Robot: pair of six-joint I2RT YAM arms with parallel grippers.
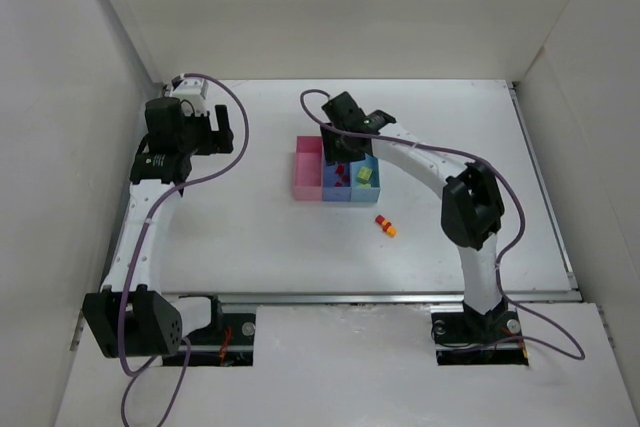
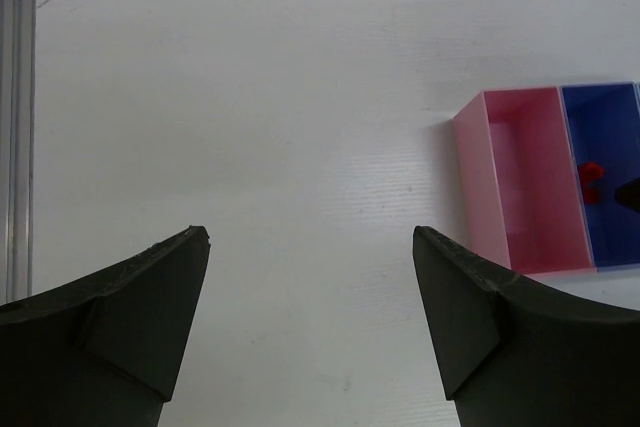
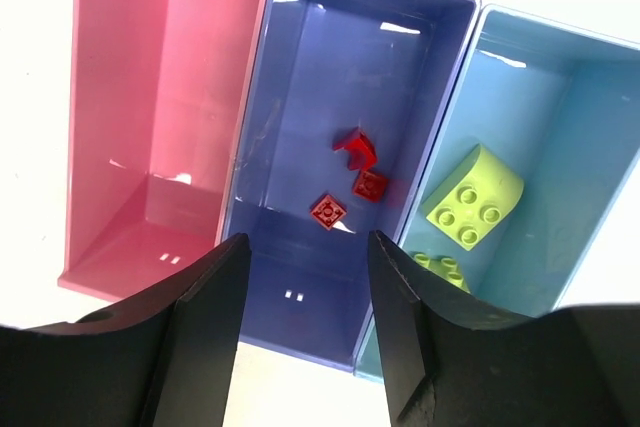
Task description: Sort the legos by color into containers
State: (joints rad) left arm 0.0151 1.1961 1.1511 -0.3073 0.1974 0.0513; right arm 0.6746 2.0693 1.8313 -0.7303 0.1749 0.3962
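Looking down from the top camera, the right gripper (image 1: 340,152) hangs over a row of three joined bins, above the blue bin (image 1: 336,190) in the middle, with the pink bin (image 1: 308,177) on one side of it and the light blue bin (image 1: 368,190) on the other. A loose red brick (image 1: 381,219) and an orange brick (image 1: 390,230) lie touching each other on the table (image 1: 260,237), apart from the bins and closer to the arm bases than that gripper. The left gripper (image 1: 228,132) hovers well away from the row, out past the pink bin. In the left wrist view the left gripper (image 2: 310,242) has its fingers (image 2: 150,297) spread wide with only bare table between them; the pink bin (image 2: 500,187) sits ahead and off to its right, and beyond it the blue bin (image 2: 600,127) shows something red inside. In the right wrist view the right gripper (image 3: 305,247) is parted and holds nothing, and the blue bin (image 3: 340,77) lies straight below and ahead, with three red bricks (image 3: 371,185) on its floor just past the fingertips. The pink bin (image 3: 150,97) is to its left. The light blue bin (image 3: 560,117) to its right holds a yellow-green brick (image 3: 475,197); a second yellow-green patch beside the finger may be another brick or a reflection, I cannot tell which
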